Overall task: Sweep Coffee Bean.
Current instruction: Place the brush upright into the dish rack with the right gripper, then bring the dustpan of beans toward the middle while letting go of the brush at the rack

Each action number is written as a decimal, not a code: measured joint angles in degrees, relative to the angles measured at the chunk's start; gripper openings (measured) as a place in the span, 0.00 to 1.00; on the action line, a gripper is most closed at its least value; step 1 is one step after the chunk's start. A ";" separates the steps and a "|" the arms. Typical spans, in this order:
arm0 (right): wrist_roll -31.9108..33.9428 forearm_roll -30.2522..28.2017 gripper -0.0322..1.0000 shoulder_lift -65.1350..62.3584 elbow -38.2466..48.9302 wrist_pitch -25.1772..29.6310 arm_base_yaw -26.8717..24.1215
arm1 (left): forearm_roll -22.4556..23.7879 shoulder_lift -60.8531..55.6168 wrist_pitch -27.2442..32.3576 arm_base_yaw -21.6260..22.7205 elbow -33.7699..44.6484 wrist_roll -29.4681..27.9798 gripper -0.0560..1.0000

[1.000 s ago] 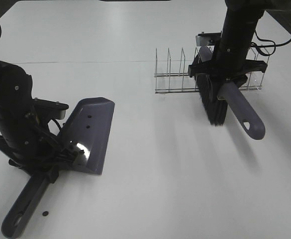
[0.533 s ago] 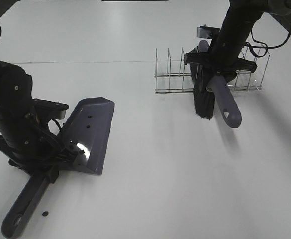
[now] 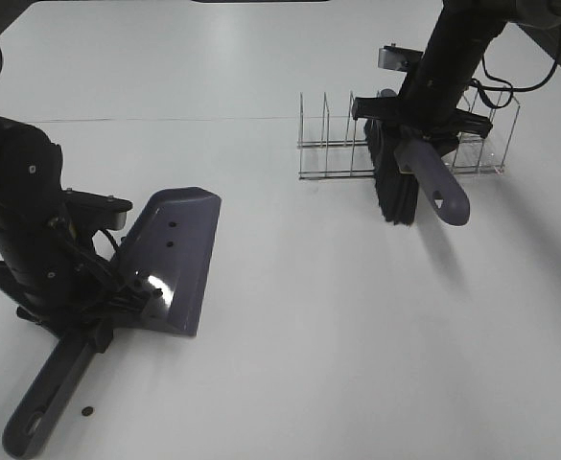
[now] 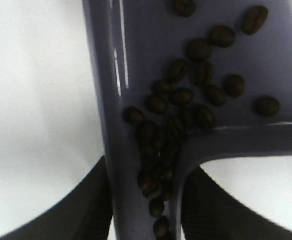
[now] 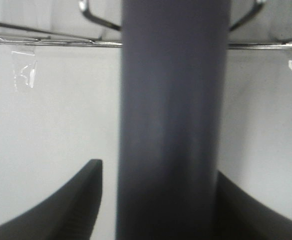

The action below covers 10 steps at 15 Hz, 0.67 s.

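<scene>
My left gripper (image 3: pixel 96 324) is shut on the handle of the purple dustpan (image 3: pixel 173 254) at the left of the table. In the left wrist view, several dark coffee beans (image 4: pixel 185 100) lie in the dustpan (image 4: pixel 136 45), piled where the pan meets its handle, with a finger (image 4: pixel 88 210) on each side. One stray bean (image 3: pixel 88 411) lies on the table beside the dustpan handle. My right gripper (image 3: pixel 424 134) is opening around the brush (image 3: pixel 438 187) just in front of the wire rack, black bristles (image 3: pixel 393 187) pointing down. The right wrist view shows the brush handle (image 5: pixel 168 125) between the fingers (image 5: pixel 68 210).
A wire divider rack (image 3: pixel 330 144) stands at the back right, right behind the brush; its wires show in the right wrist view (image 5: pixel 51 41). The white table (image 3: pixel 299 326) stretches between the two arms. Black cables hang by the right arm.
My right arm has carried the brush back and to the left, closer to the wire rack. The left arm and dustpan have not moved.
</scene>
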 joint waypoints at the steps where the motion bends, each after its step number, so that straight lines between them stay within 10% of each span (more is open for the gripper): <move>1: -0.34 0.86 0.56 0.00 -0.69 0.00 0.00 | 0.00 0.00 0.00 0.00 0.00 0.00 0.38; 10: -0.52 -1.26 0.64 -3.95 -3.78 -0.17 0.00 | -0.23 0.57 0.17 0.00 -2.01 -3.84 0.38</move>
